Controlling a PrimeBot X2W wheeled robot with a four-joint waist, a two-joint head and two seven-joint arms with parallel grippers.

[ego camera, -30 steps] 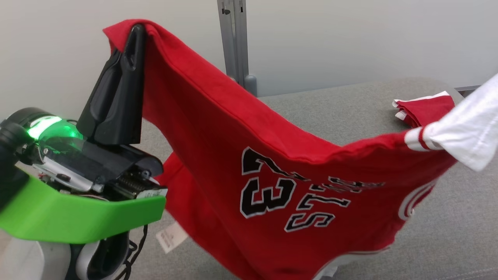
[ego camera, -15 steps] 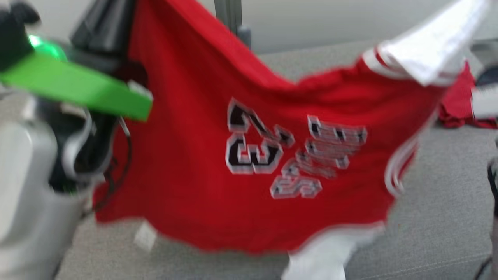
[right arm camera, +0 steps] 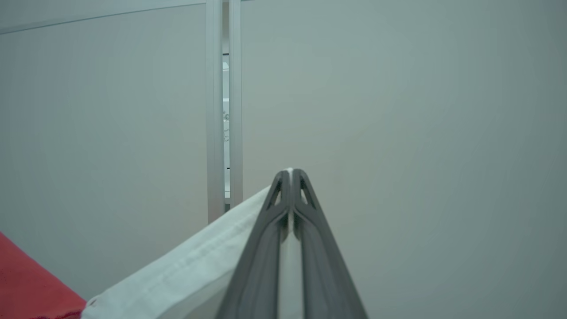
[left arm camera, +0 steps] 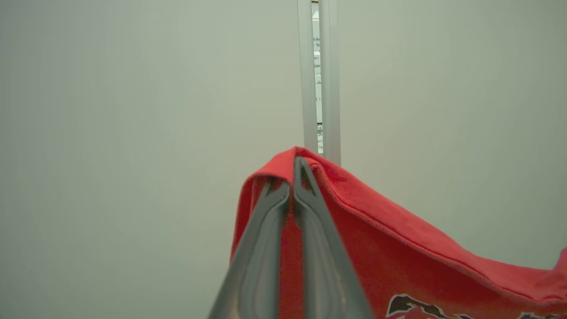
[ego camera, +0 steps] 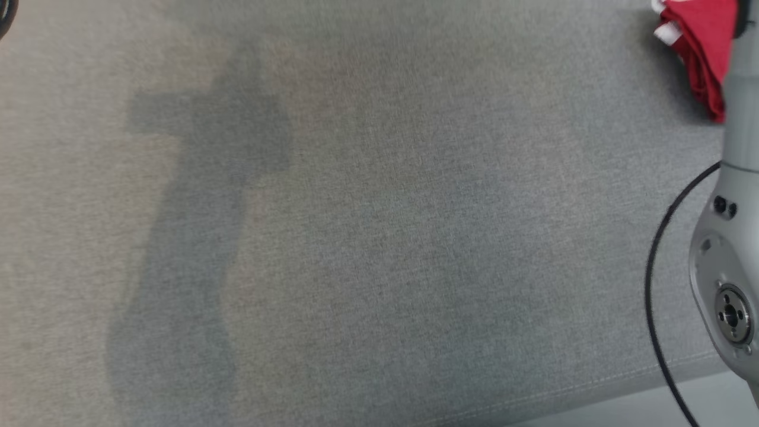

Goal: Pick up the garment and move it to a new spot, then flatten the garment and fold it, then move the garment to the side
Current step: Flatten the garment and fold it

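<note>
The head view looks down on a grey fabric-covered worktop [ego camera: 379, 207] crossed by a soft shadow [ego camera: 201, 207], with a bundle of red-and-white clothes [ego camera: 699, 47] cut off at the top right corner behind a pale forearm [ego camera: 732, 237] and a black cable [ego camera: 658, 279].

The left wrist view has the left end effector [left arm camera: 293, 173] pinched fully closed on the red edge of the garment [left arm camera: 398, 257], held up before a pale wall and a metal post [left arm camera: 319, 75]. The garment's black print [left arm camera: 421, 310] is cropped and unreadable.

The right wrist view has the right end effector [right arm camera: 290, 175] clamped tight on the garment's white sleeve [right arm camera: 190, 266].
</note>
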